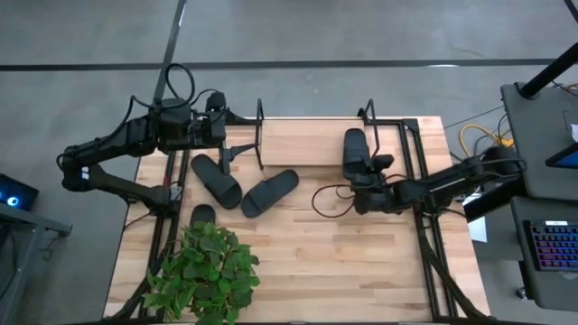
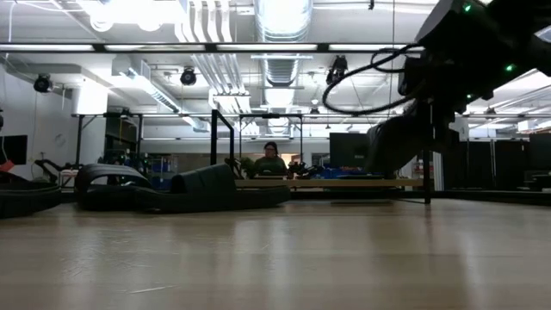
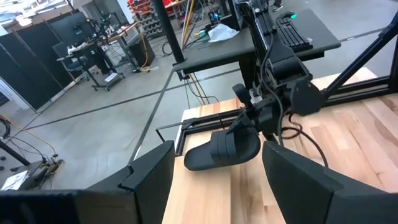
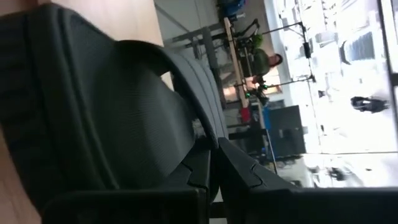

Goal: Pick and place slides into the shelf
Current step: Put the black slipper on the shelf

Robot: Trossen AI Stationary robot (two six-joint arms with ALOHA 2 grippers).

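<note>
Four black slides show in the high view. Two lie sole-down side by side on the table [image 1: 215,179] [image 1: 269,192], and a third [image 1: 202,215] is partly under the plant. The fourth slide [image 1: 355,149] is over the right end of the shelf [image 1: 307,143], a pale board between two black rod loops. My right gripper [image 1: 368,173] is shut on this slide. My left gripper [image 1: 226,122] waits open at the shelf's left loop, and its fingers [image 3: 149,177] frame the held slide [image 3: 224,149] from afar. My right gripper pinches the slide's wide strap at its edge [image 4: 208,140] between the two fingers [image 4: 239,171]. The fingers come from the table's near side, slanting down. The slide sits tilted [image 2: 392,146] just over the shelf board; whether its low end touches the board, I cannot tell.
A leafy green plant [image 1: 203,271] stands at the table's near left corner. Black arm-mount frames [image 1: 424,208] run along both table sides. Bare wood [image 1: 343,262] lies in the near middle. A person [image 2: 271,159] sits far behind the table.
</note>
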